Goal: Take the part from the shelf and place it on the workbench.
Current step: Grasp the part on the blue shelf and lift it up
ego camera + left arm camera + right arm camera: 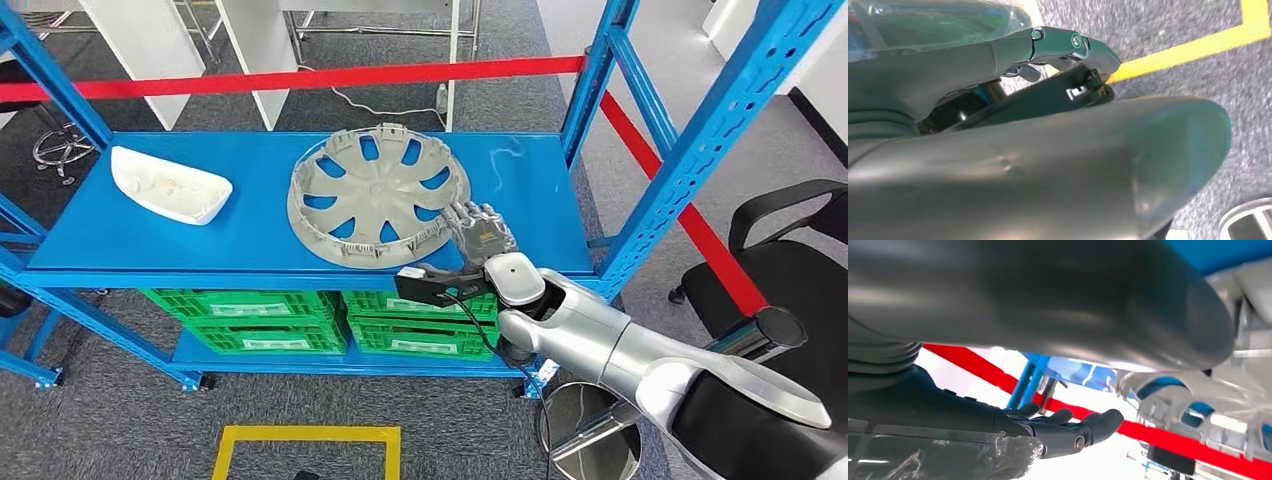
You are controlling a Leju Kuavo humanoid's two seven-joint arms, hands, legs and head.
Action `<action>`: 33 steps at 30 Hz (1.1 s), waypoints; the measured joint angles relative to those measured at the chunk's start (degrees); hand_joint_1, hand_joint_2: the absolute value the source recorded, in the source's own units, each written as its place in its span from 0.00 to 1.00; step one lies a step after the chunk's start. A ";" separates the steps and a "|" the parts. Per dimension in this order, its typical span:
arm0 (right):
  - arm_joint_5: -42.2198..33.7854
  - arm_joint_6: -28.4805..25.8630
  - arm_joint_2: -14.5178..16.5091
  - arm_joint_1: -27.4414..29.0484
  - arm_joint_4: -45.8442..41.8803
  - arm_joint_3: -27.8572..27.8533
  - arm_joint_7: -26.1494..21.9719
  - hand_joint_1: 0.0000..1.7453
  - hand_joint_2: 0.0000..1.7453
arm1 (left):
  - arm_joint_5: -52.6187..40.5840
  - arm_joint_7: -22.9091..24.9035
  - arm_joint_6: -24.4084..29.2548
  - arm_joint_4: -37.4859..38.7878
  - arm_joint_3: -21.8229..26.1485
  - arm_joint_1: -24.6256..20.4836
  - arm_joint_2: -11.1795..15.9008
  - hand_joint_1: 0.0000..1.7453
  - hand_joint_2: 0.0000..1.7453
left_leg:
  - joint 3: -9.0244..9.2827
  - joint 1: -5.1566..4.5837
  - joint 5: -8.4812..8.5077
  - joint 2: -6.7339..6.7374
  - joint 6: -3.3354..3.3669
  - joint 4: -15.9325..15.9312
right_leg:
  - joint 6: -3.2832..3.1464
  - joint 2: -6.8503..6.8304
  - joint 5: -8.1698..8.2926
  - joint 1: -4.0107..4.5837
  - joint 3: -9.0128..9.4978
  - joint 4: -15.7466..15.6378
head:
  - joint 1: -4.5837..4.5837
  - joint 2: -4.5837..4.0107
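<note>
Two parts on blue shelf; grey carpet, red tape.

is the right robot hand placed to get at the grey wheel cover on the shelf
Probably yes: the right robot hand is already at the near right rim of the wheel cover on the blue shelf, fingers apart, with nothing between them.
</note>
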 joint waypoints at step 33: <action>0.35 0.48 -0.31 1.23 -1.45 0.15 0.02 0.00 0.00 | -0.54 -0.16 -0.83 0.00 0.00 0.21 -0.02 0.00 0.00 | -5.80 0.22 -2.33 -0.16 -0.57 9.15 | -0.04 -0.03 -0.73 -0.06 0.77 -0.06 | 0.04 0.00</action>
